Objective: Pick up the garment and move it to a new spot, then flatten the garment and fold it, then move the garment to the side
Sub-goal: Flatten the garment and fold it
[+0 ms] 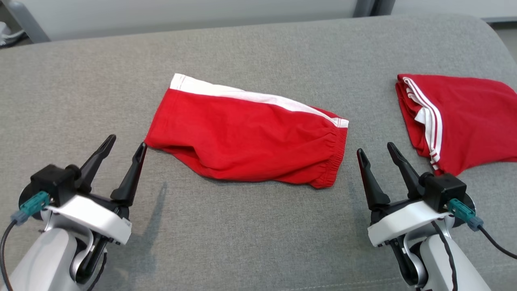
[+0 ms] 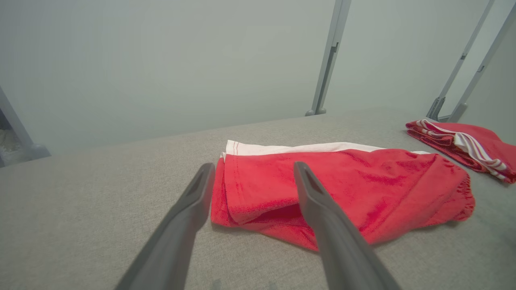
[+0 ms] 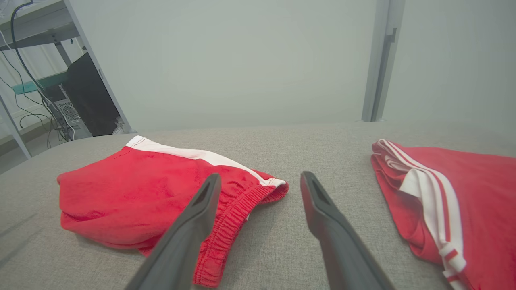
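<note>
A red garment (image 1: 246, 135) with a white side stripe and an elastic waistband lies folded in the middle of the grey padded surface; it also shows as the red garment (image 2: 330, 193) and the red garment (image 3: 153, 201) in the wrist views. My left gripper (image 1: 125, 143) stands open just off its left corner, empty. My right gripper (image 1: 375, 148) stands open just right of the waistband end, empty. In the wrist views the left gripper (image 2: 252, 171) and the right gripper (image 3: 260, 179) show spread fingers with nothing between them.
A second red garment (image 1: 464, 117) with white stripes lies folded at the right edge of the grey surface (image 1: 258, 234). Beyond the far edge stand a pale wall with metal posts (image 2: 328, 60) and a shelf with cables (image 3: 40, 80).
</note>
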{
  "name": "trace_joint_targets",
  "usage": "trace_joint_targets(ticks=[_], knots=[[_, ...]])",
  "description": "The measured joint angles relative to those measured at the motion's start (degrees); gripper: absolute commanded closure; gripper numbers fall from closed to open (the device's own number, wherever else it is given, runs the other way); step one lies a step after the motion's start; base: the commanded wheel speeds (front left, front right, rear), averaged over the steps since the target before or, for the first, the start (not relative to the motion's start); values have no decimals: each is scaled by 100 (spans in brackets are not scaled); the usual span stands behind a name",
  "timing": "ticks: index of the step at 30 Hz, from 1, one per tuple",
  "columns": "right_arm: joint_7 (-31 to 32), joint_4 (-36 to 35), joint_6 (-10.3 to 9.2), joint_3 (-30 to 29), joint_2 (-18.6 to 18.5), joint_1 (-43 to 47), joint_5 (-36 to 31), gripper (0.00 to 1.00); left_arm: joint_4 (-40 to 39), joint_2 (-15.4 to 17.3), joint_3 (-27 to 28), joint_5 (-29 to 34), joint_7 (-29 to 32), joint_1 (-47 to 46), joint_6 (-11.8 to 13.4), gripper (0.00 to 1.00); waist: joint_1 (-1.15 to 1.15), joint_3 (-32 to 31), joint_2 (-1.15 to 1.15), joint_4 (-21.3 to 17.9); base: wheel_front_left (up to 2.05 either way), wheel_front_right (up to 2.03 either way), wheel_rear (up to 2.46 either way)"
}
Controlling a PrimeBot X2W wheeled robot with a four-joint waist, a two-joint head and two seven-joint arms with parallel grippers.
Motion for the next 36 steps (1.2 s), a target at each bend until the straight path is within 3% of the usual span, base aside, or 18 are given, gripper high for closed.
trace_joint_targets(ticks=[9,21,30,36], knots=[[0,283,0,-65,0,129,209,0,-364,-192,532,281,1,856,0,0,0,-331,0,221,0,0,0],[1,734,0,-62,4,51,783,0,-1004,-238,925,381,1,1691,0,0,0,-224,0,624,0,0,0],[1,669,0,-31,2,41,727,0,-786,-131,760,269,1,1699,0,0,0,-134,0,591,0,0,0],[1,565,0,156,0,-68,712,0,-319,-109,178,-489,7,1365,1,0,0,-18,0,398,0,0,0]])
